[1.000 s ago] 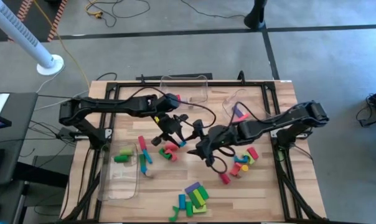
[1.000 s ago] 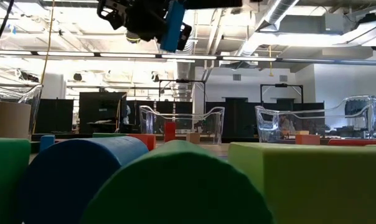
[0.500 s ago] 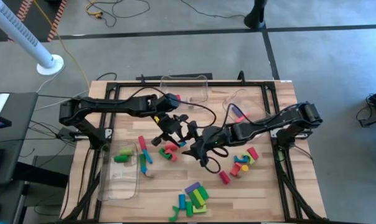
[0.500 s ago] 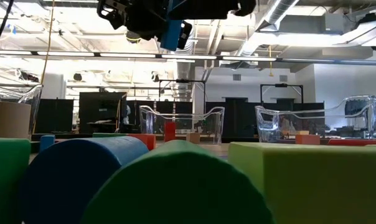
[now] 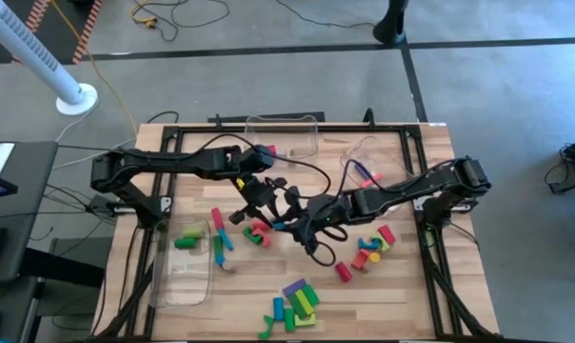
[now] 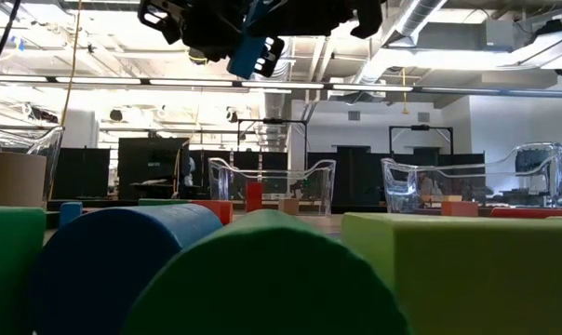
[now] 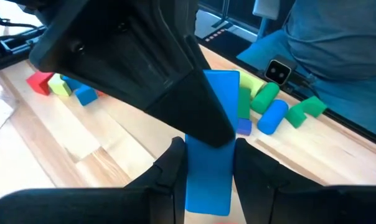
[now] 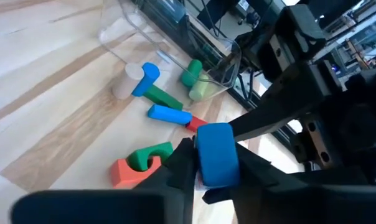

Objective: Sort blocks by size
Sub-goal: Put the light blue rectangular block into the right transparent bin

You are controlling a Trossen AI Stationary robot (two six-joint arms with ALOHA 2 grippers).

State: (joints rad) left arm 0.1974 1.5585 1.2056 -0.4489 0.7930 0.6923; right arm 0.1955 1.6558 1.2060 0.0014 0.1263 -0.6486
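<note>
A blue bar block point(image 5: 281, 222) hangs in the air above the middle of the table, between my two grippers. My left gripper point(image 5: 270, 208) is shut on one end of it, and my right gripper point(image 5: 293, 227) is shut on the other end. In the low view the blue bar point(image 6: 248, 51) shows tilted, high above the table. Other blocks lie loose on the wood: a red and a green arch point(image 5: 257, 233) under the grippers, a group point(image 5: 368, 248) at the right and a pile point(image 5: 297, 303) near the front edge. My left gripper pinches the blue bar's long sides point(image 7: 208, 177) between its two fingers point(image 7: 175, 168), which lie along the bar. The bar is lifted clear of the table. My right gripper pinches the bar's other end point(image 8: 216, 152) between its two fingers point(image 8: 183, 163), coming from the table's right side. In the left wrist view its dark finger point(image 7: 175, 93) covers part of that end.
A clear bin point(image 5: 185, 267) lies at the left with green blocks point(image 5: 188, 238) in it. Two more clear bins point(image 5: 283, 133) point(image 5: 364, 157) stand at the far side. Both arms cross over the table's middle. A person sits at the table's front edge.
My right gripper has moved toward the table's left, up to the left gripper, and has shut on the free end of the blue bar. The bar has tipped a little in the low view. My left gripper has kept its hold.
</note>
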